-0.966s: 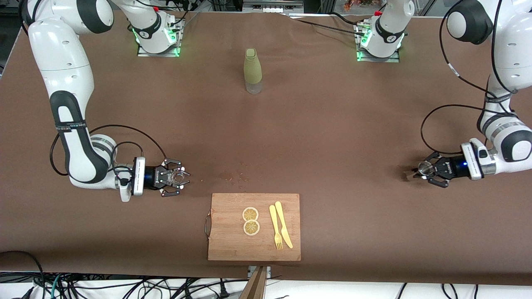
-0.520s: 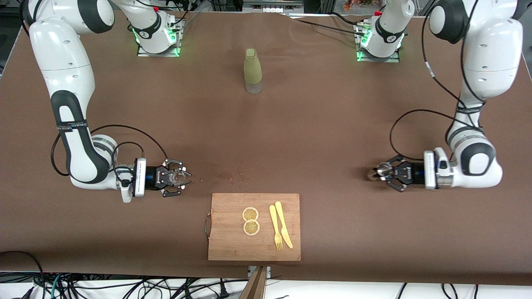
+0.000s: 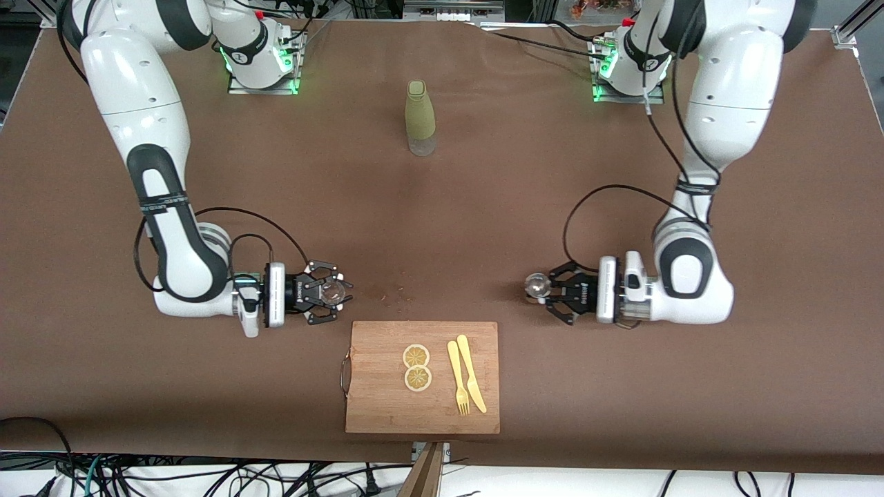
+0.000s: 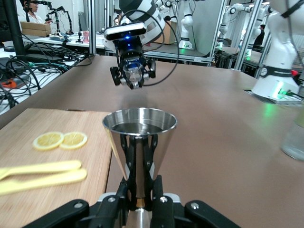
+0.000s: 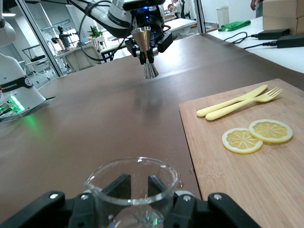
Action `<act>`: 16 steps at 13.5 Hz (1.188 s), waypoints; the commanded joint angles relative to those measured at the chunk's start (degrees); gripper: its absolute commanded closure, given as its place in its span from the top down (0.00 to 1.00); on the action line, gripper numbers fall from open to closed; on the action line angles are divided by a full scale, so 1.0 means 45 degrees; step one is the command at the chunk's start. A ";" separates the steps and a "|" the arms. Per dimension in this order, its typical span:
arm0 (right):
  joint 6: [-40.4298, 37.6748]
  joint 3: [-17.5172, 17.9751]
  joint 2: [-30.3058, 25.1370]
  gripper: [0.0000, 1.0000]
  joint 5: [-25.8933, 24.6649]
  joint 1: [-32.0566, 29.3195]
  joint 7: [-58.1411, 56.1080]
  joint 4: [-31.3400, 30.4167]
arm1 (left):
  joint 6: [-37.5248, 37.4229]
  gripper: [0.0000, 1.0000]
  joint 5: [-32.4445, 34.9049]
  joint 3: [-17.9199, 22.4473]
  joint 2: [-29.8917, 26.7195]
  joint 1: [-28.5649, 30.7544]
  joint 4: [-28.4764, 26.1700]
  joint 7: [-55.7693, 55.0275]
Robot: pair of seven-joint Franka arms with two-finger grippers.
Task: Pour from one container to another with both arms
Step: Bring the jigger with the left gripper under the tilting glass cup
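Left end effector (image 3: 545,293) is clamped on a metal cone cup (image 3: 535,284), held upright above the tabletop (image 3: 621,386) toward the left arm's end. Right end effector (image 3: 331,298) is clamped on a small clear glass beaker (image 3: 333,290), also above the tabletop. Between them: cutting board (image 3: 387,407) with two lemon slices (image 3: 417,367), plastic fork (image 3: 456,378), plastic knife (image 3: 470,373). Bottle (image 3: 420,117) stands upright between the arm bases.

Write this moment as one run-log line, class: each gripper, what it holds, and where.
left gripper: shut on steel jigger, above table | right gripper: shut on glass beaker, near cutting board | pour: not begun
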 commanded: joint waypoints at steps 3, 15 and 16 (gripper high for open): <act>0.0273 -0.0014 -0.0149 0.27 -0.1384 0.0340 0.2488 0.1126 | 0.1834 0.00 -0.2111 0.0288 0.0562 -0.2178 0.0409 -0.0329; 0.0233 0.0083 -0.1145 0.27 -0.4161 0.0984 0.5129 0.1305 | 0.6229 0.00 -0.3517 0.1500 0.2181 -0.5695 0.3239 -0.3374; 0.0233 0.0083 -0.1262 0.27 -0.4279 0.1062 0.5266 0.1305 | 0.6542 0.00 -0.3850 0.1596 0.2474 -0.5930 0.3609 -0.3530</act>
